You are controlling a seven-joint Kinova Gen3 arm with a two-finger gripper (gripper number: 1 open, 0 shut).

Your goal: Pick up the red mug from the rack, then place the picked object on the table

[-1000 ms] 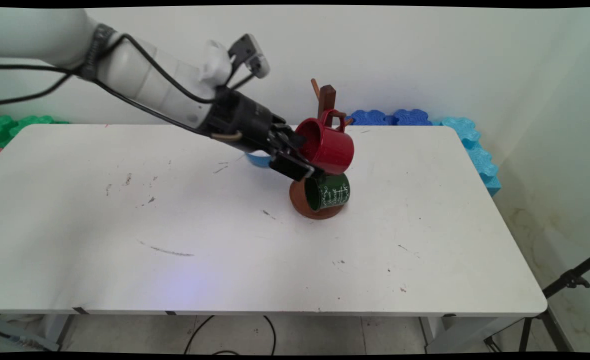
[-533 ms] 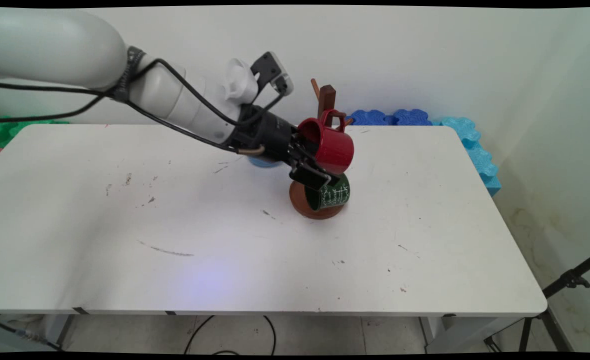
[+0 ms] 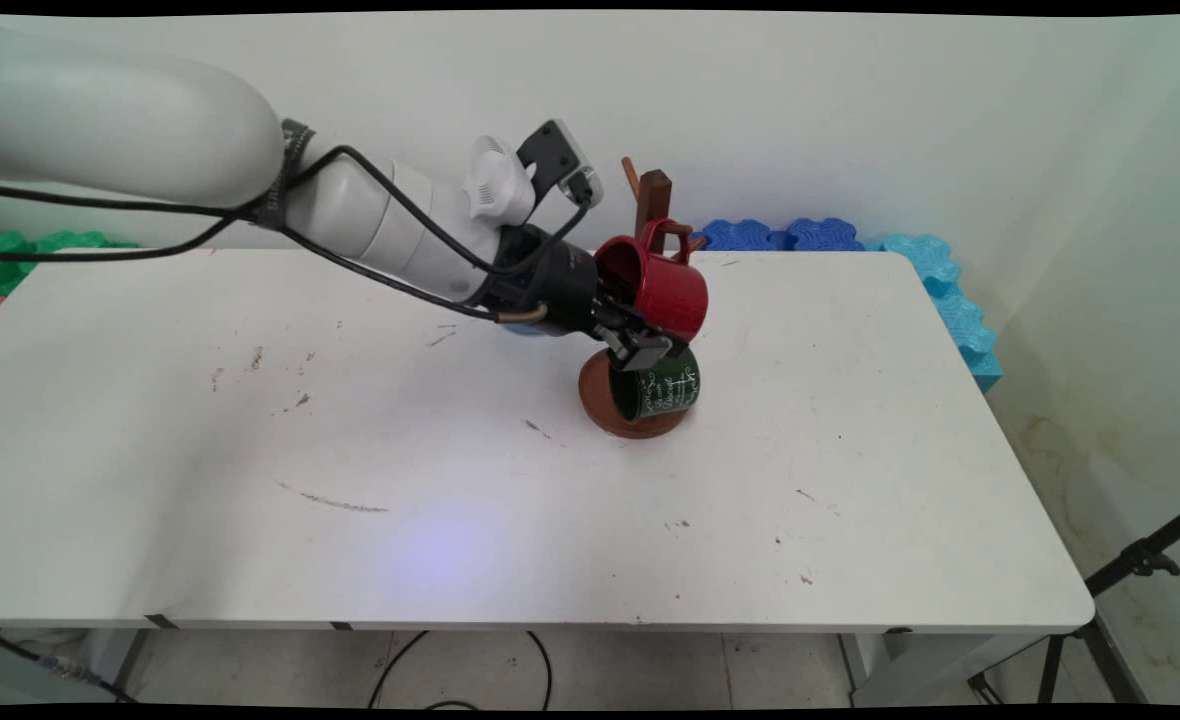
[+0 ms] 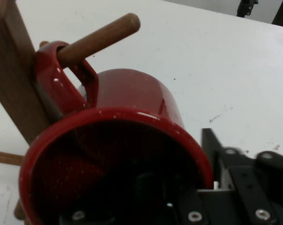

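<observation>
Our end effector (image 3: 640, 335) sits at the mouth of a red mug (image 3: 662, 290), with one finger inside the cup and the other (image 4: 235, 173) outside its wall, so the rim lies between them; we cannot tell whether the fingers are pressing on the wall or merely straddling it. The red mug hangs by its handle (image 4: 62, 89) on a wooden peg (image 4: 97, 40) of a mug stand (image 3: 654, 195), its opening turned toward the arm. Just below it a dark green mug (image 3: 662, 385) with white lettering hangs on the same stand, over the round brown base (image 3: 600, 400) that rests on the white worktop (image 3: 450, 480). Behind the arm a blue object (image 3: 520, 328) peeks out, mostly hidden. Blue foam blocks (image 3: 910, 270) line the wall past the far edge.
</observation>
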